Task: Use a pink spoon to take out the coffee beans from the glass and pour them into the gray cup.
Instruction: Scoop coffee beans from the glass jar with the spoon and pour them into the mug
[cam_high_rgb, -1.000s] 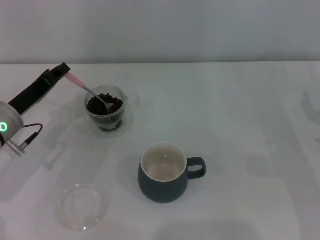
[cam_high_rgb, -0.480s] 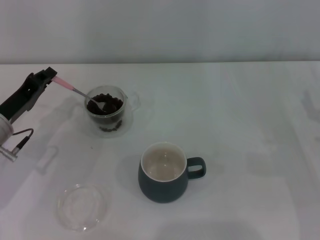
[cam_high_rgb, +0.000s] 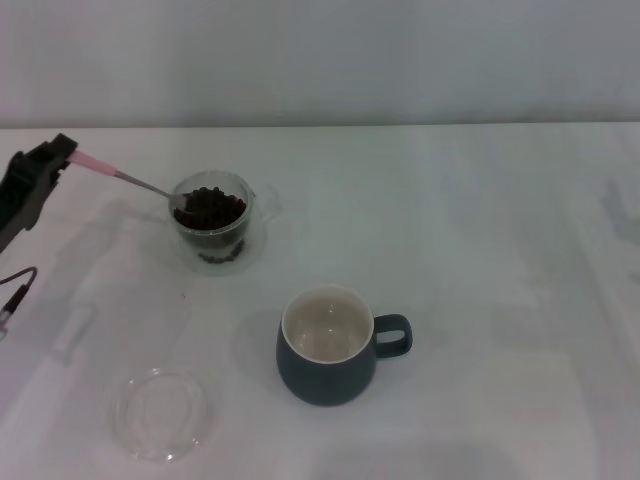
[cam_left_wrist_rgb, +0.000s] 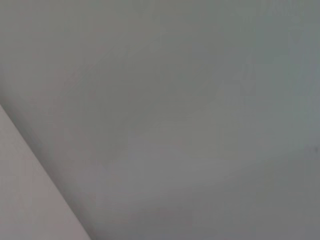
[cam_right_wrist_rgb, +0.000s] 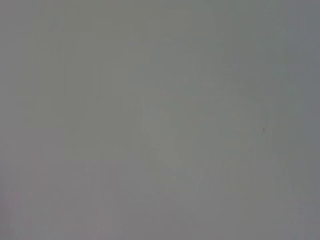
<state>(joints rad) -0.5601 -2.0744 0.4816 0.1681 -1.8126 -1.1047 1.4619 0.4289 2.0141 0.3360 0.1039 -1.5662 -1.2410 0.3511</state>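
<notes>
In the head view my left gripper (cam_high_rgb: 62, 153) is at the far left, shut on the pale pink handle of the pink spoon (cam_high_rgb: 118, 174). The spoon slants down to the right, its bowl end at the left rim of the glass (cam_high_rgb: 212, 229) among the coffee beans (cam_high_rgb: 211, 208). The beans heap dark inside the clear glass. The gray cup (cam_high_rgb: 328, 345) stands nearer the front, cream inside, with no beans in it and its handle pointing right. My right gripper is out of view. Both wrist views show only blank grey.
A flat clear round dish (cam_high_rgb: 162, 413) lies at the front left of the white table (cam_high_rgb: 480, 260). A thin cable (cam_high_rgb: 12, 290) hangs from the left arm at the left edge.
My left gripper has drawn back to the left with the spoon. The spoon has flattened out, and its bowl has slid from the middle of the beans to the glass's left rim.
</notes>
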